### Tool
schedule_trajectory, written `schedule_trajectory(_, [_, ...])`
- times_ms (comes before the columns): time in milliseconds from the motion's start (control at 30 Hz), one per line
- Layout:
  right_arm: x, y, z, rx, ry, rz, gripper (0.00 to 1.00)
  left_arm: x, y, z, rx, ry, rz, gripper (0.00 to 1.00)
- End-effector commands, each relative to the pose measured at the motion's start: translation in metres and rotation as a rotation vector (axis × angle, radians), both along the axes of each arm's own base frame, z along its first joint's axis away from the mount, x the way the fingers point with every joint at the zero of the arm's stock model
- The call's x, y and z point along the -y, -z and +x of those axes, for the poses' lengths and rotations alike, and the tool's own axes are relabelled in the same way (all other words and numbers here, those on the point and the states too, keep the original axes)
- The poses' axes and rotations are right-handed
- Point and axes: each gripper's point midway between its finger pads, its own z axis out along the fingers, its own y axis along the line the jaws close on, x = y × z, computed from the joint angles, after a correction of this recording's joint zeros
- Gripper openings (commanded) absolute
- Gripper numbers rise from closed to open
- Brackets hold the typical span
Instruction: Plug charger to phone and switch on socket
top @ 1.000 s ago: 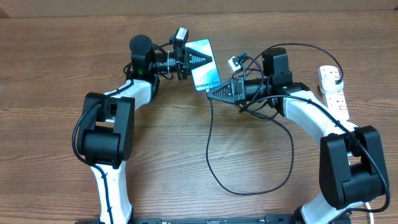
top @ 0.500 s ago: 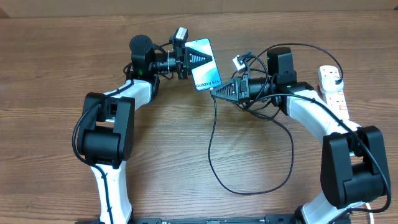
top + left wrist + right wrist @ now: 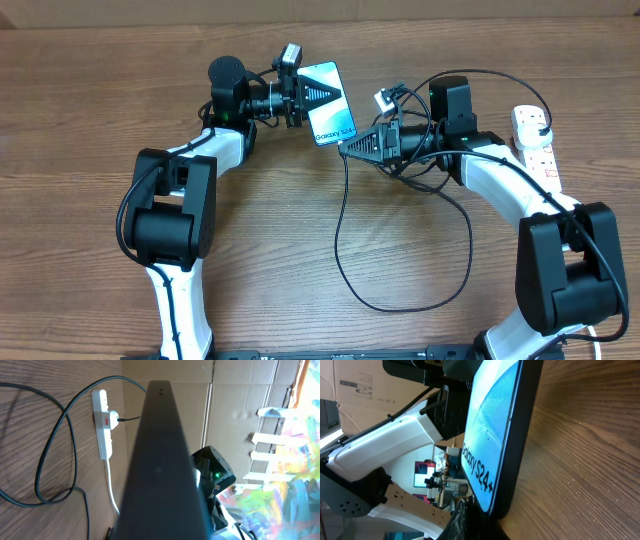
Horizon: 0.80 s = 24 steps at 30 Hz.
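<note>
With the left gripper [image 3: 303, 98] clamped on the phone [image 3: 333, 115] at far centre and the right gripper [image 3: 344, 148] pinching the charger [image 3: 337, 220] tip just at its near edge, insertion looks unfinished, and the socket [image 3: 538, 152] at far right, cable already plugged in, awaits switching.

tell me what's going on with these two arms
The left claw grips the phone by one end, screen facing up. The right claw holds the tip of the charger right at the phone's lower edge; whether it is already plugged in cannot be seen. The charger's other end sits in the socket at far right.
</note>
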Motion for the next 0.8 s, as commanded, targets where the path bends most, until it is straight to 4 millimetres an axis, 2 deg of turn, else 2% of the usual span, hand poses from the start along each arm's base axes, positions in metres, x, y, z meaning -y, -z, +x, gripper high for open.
schedule_trajectory(0, [0.006, -0.009, 0.012, 0.049, 0.047, -0.019, 0.04, 0.011, -0.013, -0.012, 0.023, 0.073, -0.006, 0.05])
schedule_trajectory(467, [0.006, -0.009, 0.012, 0.047, 0.047, -0.019, 0.04, 0.022, -0.014, -0.014, 0.024, 0.072, -0.008, 0.04])
schedule_trajectory(767, [0.005, -0.011, 0.009, 0.042, 0.032, -0.007, 0.04, 0.022, -0.014, -0.015, 0.024, 0.072, -0.008, 0.05])
